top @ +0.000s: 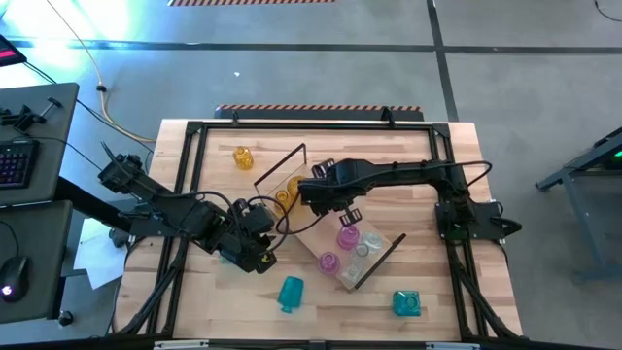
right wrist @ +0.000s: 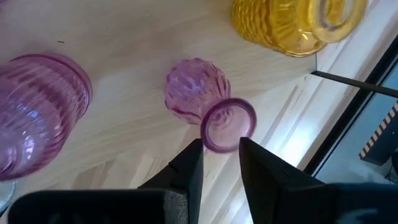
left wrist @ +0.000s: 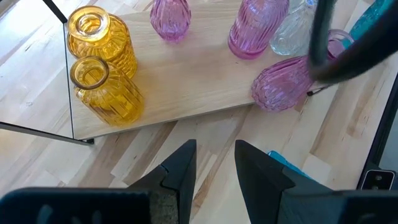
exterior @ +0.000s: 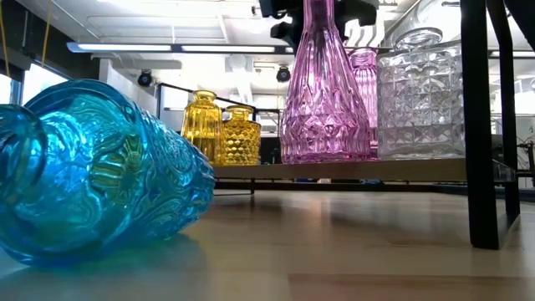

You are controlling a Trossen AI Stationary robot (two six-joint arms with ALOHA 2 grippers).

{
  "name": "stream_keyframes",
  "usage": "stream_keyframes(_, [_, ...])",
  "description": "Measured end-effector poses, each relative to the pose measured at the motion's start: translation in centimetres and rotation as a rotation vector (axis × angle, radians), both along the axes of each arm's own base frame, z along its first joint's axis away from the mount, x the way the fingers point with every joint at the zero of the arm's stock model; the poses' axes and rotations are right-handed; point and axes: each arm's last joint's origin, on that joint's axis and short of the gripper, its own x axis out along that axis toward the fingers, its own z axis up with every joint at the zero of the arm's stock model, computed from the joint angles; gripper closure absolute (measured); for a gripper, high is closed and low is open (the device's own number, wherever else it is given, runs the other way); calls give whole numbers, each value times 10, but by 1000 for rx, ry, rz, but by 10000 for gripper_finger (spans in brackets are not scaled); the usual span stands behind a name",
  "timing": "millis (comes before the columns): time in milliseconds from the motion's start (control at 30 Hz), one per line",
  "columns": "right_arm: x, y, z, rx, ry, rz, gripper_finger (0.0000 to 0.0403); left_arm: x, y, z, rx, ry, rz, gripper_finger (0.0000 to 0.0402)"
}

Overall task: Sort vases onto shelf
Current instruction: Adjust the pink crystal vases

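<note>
Right end effector (right wrist: 221, 152) parted just short of pink vase (right wrist: 205, 109) neck over shelf (right wrist: 124, 56), left end effector (left wrist: 214, 165) parted (holding nothing)

Amber, pink, teal and clear glass on pale wood

The shelf (top: 321, 255) is light wood with black frame loops; on it stand two amber-yellow vases (left wrist: 102, 81), one diamond-cut and one ribbed, pink ribbed vases (left wrist: 255, 28) and a clear cut-glass vase (exterior: 418, 96). A teal-blue embossed vase (exterior: 100, 171) lies on the blond slatted table (top: 466, 311). Both arms are black.
</note>
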Motion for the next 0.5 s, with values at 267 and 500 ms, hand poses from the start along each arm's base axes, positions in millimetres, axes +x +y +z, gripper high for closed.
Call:
stream_keyframes(267, [2, -4, 15, 19, -51, 47, 320, 1, 1, 0, 6, 1, 2, 298])
stream_keyframes(500, [7, -20, 16, 16, -51, 182, 369, 1, 2, 0, 8, 1, 2, 298])
